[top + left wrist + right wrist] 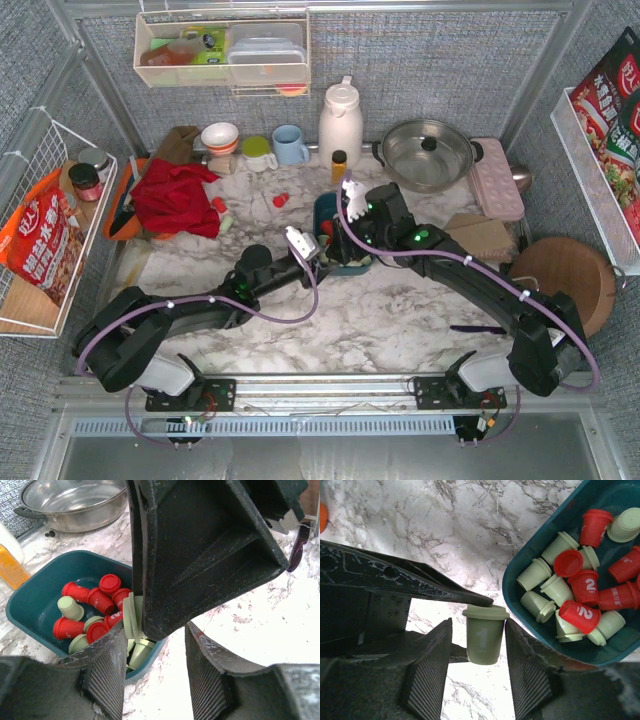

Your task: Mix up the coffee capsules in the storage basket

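- Right tool [478, 625], closest in its wrist view, is still closing around one mint capsule [483, 635]. The pod's long axis runs along the fingers, wide rim toward their tips, and it sits over the counter [420, 525], outside the tray.
- Left tool [155, 630] holds that capsule by rim and base, crowded against the right one near the basket's corner.
- Storage basket [510, 587] lies just to the picture's right of the held pod, wall almost touching it. By my judgement the right arm is better placed and needs only a short sideways carry over that wall.
- Coffee capsules [575, 585] inside lie tumbled, red among green.
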Controlling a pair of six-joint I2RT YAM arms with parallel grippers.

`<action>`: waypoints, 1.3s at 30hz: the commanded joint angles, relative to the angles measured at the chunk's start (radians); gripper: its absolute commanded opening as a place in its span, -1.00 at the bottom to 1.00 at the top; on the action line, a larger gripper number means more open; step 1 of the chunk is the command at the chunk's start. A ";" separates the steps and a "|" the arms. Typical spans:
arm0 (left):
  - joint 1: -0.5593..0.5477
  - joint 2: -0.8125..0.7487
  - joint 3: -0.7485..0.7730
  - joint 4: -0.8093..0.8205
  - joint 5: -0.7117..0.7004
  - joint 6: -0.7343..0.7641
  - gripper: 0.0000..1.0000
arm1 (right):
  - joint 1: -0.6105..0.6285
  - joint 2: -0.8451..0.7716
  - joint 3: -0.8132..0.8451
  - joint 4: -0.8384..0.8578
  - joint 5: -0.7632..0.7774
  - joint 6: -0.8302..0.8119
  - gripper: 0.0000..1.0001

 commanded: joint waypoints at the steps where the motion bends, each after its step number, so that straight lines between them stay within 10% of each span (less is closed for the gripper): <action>1: -0.005 -0.004 0.008 0.089 -0.011 -0.014 -0.10 | 0.017 0.002 0.002 -0.010 -0.025 -0.017 -0.09; 9: -0.006 -0.040 -0.025 0.121 -0.078 -0.026 -0.01 | 0.022 0.019 0.013 -0.025 0.018 -0.018 -0.37; 17: -0.007 -0.066 -0.070 0.127 -0.201 -0.032 0.98 | 0.018 0.006 0.004 0.056 0.193 0.035 -0.77; 24: -0.007 -0.166 -0.113 -0.018 -0.651 -0.122 0.98 | -0.008 0.118 0.021 0.153 0.486 0.033 -0.77; 30: 0.008 -0.222 -0.065 -0.320 -0.982 -0.214 0.99 | -0.039 0.326 0.138 0.153 0.549 0.036 -0.15; 39: 0.199 -0.183 0.058 -0.675 -0.910 -0.424 0.99 | -0.048 0.406 0.231 0.087 0.511 0.023 0.27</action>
